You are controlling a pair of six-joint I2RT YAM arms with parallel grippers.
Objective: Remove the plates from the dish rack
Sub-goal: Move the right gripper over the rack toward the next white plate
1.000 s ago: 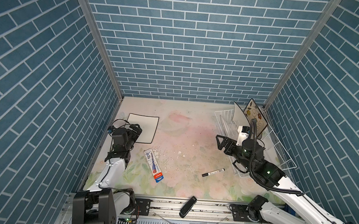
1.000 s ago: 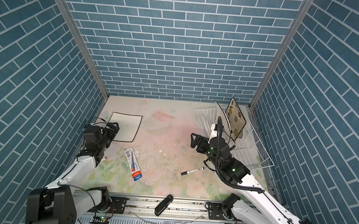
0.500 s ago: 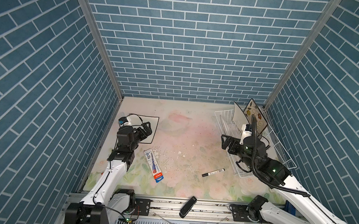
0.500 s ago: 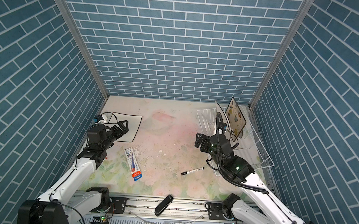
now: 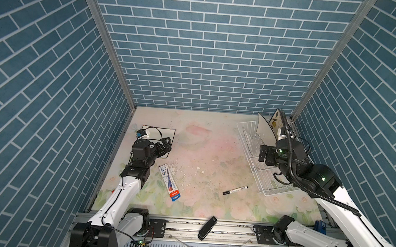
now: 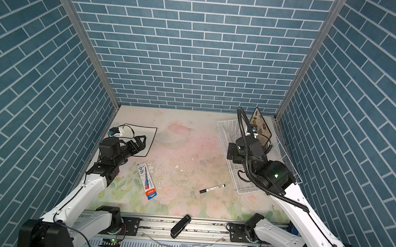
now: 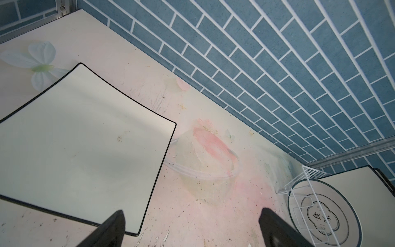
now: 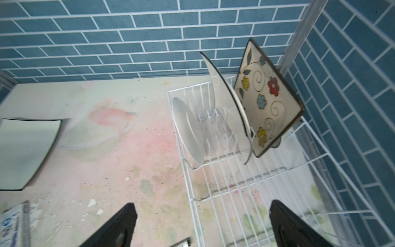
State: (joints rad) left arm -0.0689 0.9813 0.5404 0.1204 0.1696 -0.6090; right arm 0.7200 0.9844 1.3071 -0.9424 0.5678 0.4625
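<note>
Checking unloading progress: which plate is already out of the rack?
The plain white square plate with the thin black rim. It lies flat on the table; the others, like the flowered plate, stand on edge in the dish rack.

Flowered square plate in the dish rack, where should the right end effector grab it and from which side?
Probably the upper corner of the flowered plate, coming down from above with the right end effector. It stands on edge at the far end of the dish rack, one corner up, and a curved white plate stands close in front of its face, so the top looks clearest.
</note>
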